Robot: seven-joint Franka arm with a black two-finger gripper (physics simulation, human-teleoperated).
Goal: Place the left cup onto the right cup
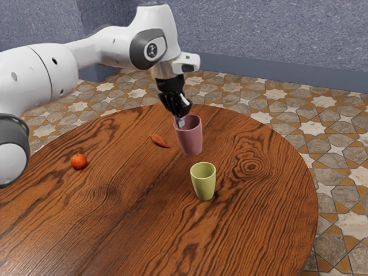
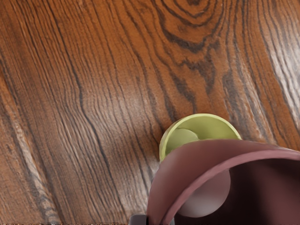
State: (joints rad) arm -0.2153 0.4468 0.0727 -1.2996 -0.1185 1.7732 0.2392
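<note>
A pink cup (image 1: pixel 190 137) hangs in the air, slightly tilted, with my gripper (image 1: pixel 181 119) shut on its rim. Just below it and a little toward the exterior view's right, a yellow-green cup (image 1: pixel 203 180) stands upright on the round wooden table (image 1: pixel 115 218). In the wrist view the pink cup (image 2: pixel 225 183) looms large under my hand, and the yellow-green cup (image 2: pixel 197 131) shows its open mouth beyond the pink cup's rim, partly covered by it.
A small orange ball (image 1: pixel 79 161) lies on the table toward the exterior view's left. A small reddish-orange piece (image 1: pixel 159 140) lies near the pink cup. The table's edge curves off at the exterior view's right, above a tiled floor.
</note>
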